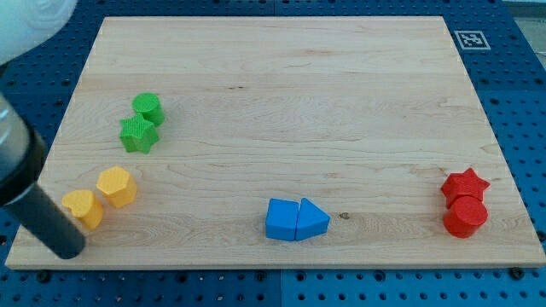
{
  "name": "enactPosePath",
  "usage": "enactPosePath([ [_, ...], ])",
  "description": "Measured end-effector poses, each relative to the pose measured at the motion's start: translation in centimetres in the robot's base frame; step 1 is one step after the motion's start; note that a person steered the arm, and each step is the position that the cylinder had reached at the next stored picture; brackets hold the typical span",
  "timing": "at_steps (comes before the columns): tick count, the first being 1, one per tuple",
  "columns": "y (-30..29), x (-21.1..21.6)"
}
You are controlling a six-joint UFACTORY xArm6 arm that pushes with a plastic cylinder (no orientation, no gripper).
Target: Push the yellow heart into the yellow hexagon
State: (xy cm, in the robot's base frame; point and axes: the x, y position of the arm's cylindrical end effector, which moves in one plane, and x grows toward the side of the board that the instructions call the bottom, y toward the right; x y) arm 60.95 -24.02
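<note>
The board [281, 102] is pale wood with a fine straight grain, smooth, with a soft low sheen. Every block resting on it looks like matt plastic. The green star [137, 135] and the green block [148, 108] touching it, near the board's left edge, show fine ribbed lines on their tops. The yellow heart [82, 207] and yellow hexagon [117, 186], the blue square block [281, 219] and blue triangle [312, 220], the red star [465, 184] and red round block [466, 216] look plain and dull. My tip [66, 249], at the board's lower left corner, is dark, matt and smooth.
</note>
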Motion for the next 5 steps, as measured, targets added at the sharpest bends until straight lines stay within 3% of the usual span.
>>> enactPosePath([
  [1, -5.2, -1.0],
  [2, -6.0, -3.5],
  [5, -2.0, -3.6],
])
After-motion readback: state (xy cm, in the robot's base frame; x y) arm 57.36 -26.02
